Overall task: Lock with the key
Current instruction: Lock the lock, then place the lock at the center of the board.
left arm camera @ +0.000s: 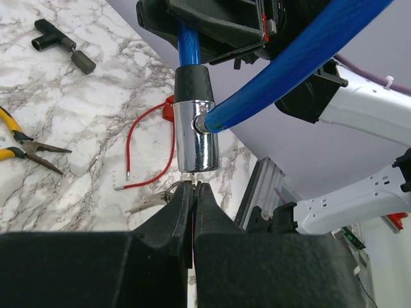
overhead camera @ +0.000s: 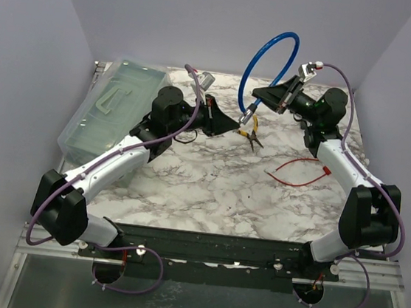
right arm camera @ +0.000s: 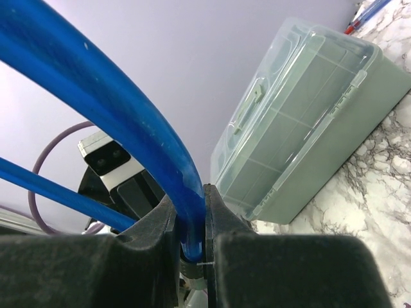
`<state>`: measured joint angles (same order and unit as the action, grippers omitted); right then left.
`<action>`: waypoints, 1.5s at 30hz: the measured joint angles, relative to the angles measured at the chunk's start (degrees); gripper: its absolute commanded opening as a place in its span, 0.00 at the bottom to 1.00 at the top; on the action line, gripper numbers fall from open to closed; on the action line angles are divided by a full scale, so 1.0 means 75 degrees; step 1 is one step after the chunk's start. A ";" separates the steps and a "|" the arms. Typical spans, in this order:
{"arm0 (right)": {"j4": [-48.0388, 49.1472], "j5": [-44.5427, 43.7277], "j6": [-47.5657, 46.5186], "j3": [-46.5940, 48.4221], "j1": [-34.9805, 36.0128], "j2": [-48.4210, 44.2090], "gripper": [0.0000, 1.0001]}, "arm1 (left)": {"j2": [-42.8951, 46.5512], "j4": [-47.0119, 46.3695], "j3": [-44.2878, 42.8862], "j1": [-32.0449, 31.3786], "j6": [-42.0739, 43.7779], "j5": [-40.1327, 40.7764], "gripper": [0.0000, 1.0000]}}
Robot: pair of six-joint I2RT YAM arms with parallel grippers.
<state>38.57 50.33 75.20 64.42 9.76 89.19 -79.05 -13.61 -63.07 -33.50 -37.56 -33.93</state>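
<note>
Starting at the left gripper (left arm camera: 194,189), its own camera shows the two black fingers clenched flat together, tips just under the chrome lock cylinder (left arm camera: 196,135). A sliver of metal (left arm camera: 192,184) pokes out between the tips and meets the cylinder's underside. It is too small to say whether it is the key. The cylinder hangs upright in the air, a black collar on top, and the blue cable (left arm camera: 289,70) enters its side and runs up and away. Beyond it, this view picks out the yellow-handled pliers (left arm camera: 26,151), a red wire (left arm camera: 144,147) and a black T-handled tool (left arm camera: 61,42) on the marble table (left arm camera: 90,109). The right gripper (right arm camera: 192,221) is clamped on the blue cable, which its wrist camera shows squeezed between the jaws. That camera shows only part of the cylinder and not the left fingertips. Behind the cable it shows a clear plastic box (right arm camera: 302,122), lid closed. From above, both arms reach toward the middle of the table and meet there, the cable loops high above them, and the box sits at the far left edge.
</note>
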 measured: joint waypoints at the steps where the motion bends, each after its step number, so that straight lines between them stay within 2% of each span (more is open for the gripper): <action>1: 0.0000 0.0026 0.0012 0.0000 -0.0017 0.0000 0.01 | 0.0020 0.0003 0.0009 -0.0012 0.0093 0.0041 0.00; 14: -0.0248 0.0300 0.0026 0.0044 -0.0268 0.0000 0.01 | 0.0137 0.0542 -0.0026 -0.0629 0.1457 0.1285 0.00; 22: -0.0242 -0.0586 0.0032 0.0670 -0.1032 0.0020 0.01 | 0.0227 0.2226 0.0149 -0.1119 0.1891 0.1661 0.00; 30: -0.0297 -0.0650 -0.0172 0.0688 -0.0979 0.0023 0.01 | 0.0297 0.2655 0.0248 -0.1072 0.1973 0.1658 0.00; 35: -0.1055 -0.0539 -0.1087 0.0688 -0.0976 0.0023 0.00 | 0.0501 0.2623 0.0254 -0.0612 0.1824 0.1291 0.00; 45: -0.4264 -0.0326 -0.4304 0.0650 -0.0635 0.0303 0.01 | 0.0866 0.2448 0.0224 0.1244 0.1411 0.0498 0.00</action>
<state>6.59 47.88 42.92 69.30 4.99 91.46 -72.55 4.75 -61.39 -24.16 -26.98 -30.20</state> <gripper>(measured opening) 0.148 0.016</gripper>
